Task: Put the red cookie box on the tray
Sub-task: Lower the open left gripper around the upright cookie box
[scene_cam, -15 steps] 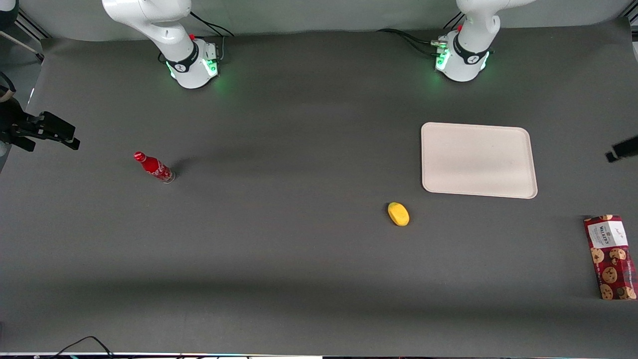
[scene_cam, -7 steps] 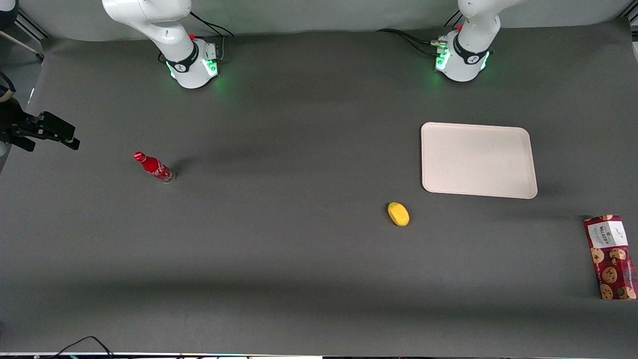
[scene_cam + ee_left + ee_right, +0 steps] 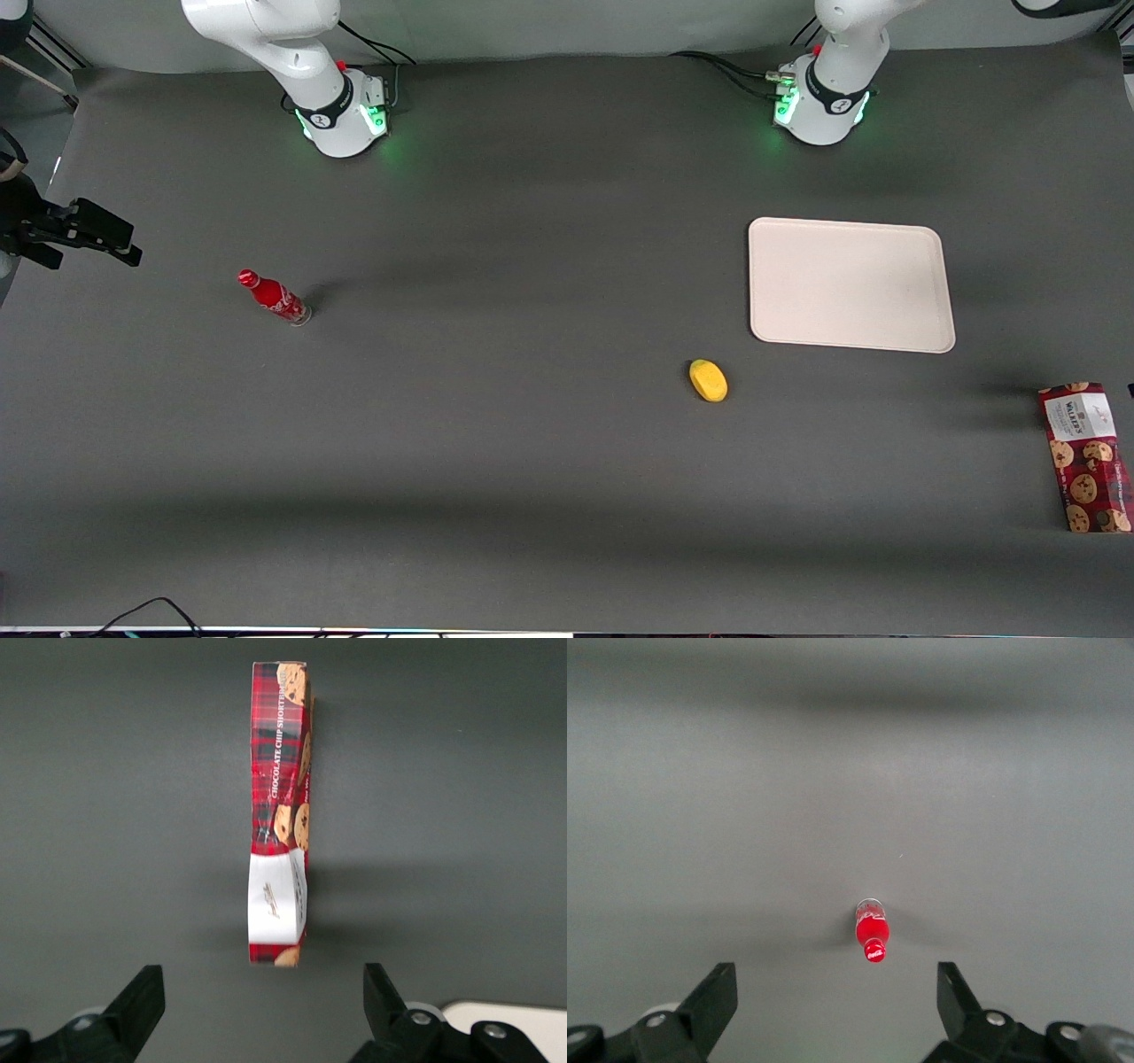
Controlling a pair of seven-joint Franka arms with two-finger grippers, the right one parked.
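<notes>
The red cookie box stands on its long narrow side on the dark table at the working arm's end, nearer the front camera than the tray. The tray is pale cream and bare. In the left wrist view the box stands narrow, with its white label end closest to my gripper. The gripper hangs above the table just short of that end. Its black fingers are spread wide and hold nothing. The box is not between them. A corner of the tray shows beside one finger. The gripper is outside the front view.
A yellow lemon-like object lies on the table near the tray's nearer corner. A small red bottle stands toward the parked arm's end and also shows in the right wrist view. The box stands close to the table's end.
The gripper's dark tip, seen beside the tray at the front view's edge a second ago, has left that view. Its shadow has moved toward the cookie box. The objects have not moved.
</notes>
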